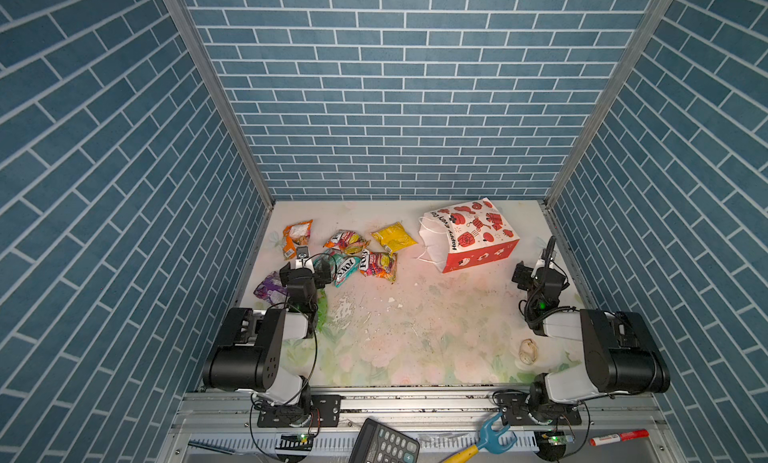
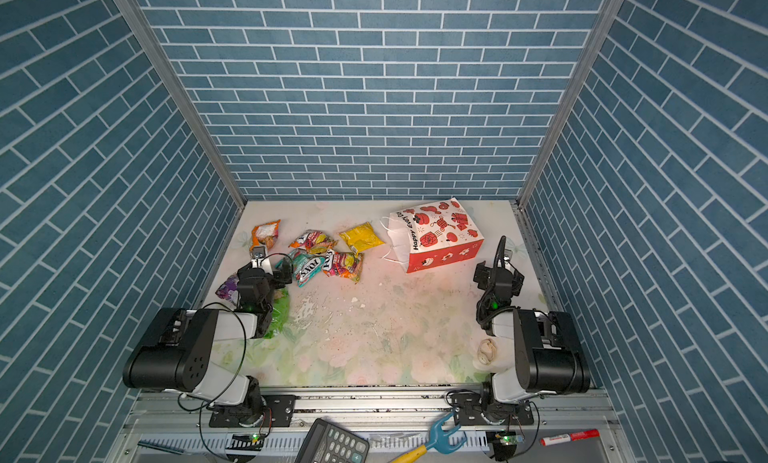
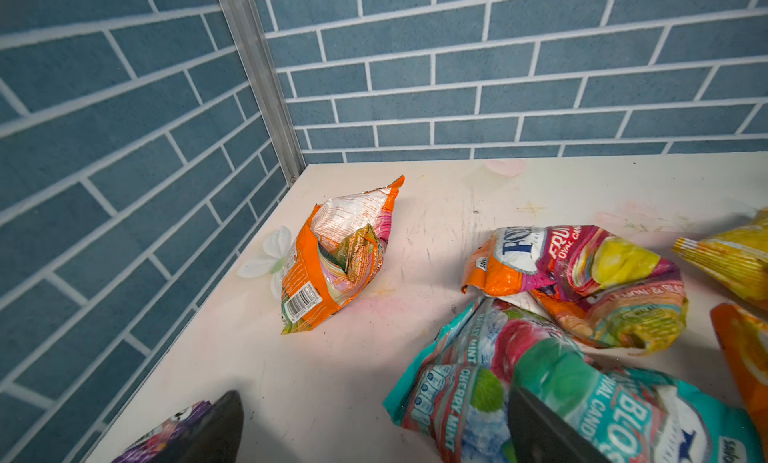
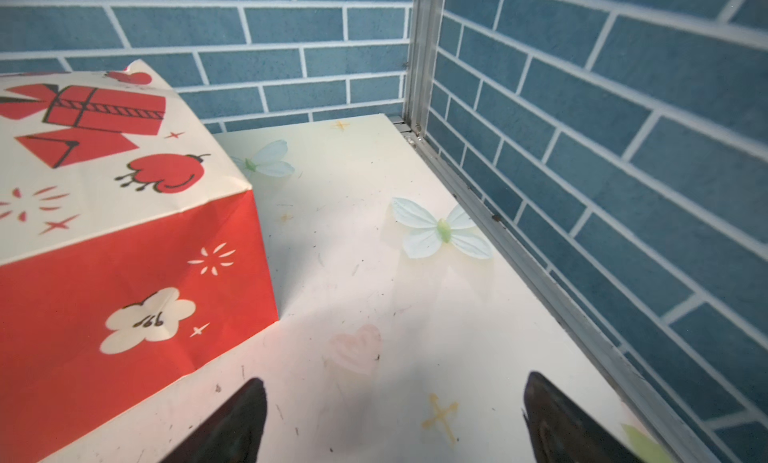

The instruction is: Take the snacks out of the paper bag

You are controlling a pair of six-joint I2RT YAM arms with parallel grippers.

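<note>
The paper bag point(image 1: 469, 236) point(image 2: 436, 236) lies on its side at the back right, its mouth and cord handles facing left; what is inside it is hidden. Several snacks lie on the table to its left: orange point(image 1: 297, 236), yellow point(image 1: 392, 237), two multicolour FOX'S packets point(image 1: 347, 241) point(image 1: 378, 265), teal point(image 1: 345, 267), purple point(image 1: 270, 288) and green point(image 1: 321, 311). My left gripper point(image 3: 374, 398) hangs open and empty, one finger over the purple packet point(image 3: 166, 436), the other over the teal one point(image 3: 478, 382). My right gripper point(image 4: 395, 382) is open over bare table, beside the bag's red side point(image 4: 104, 315).
A pale seashell point(image 1: 528, 351) lies near the right arm's base. A calculator point(image 1: 382, 442), a blue-and-yellow tool point(image 1: 486, 440) and a red marker point(image 1: 619, 437) rest on the front rail. Tiled walls close in the left, back and right.
</note>
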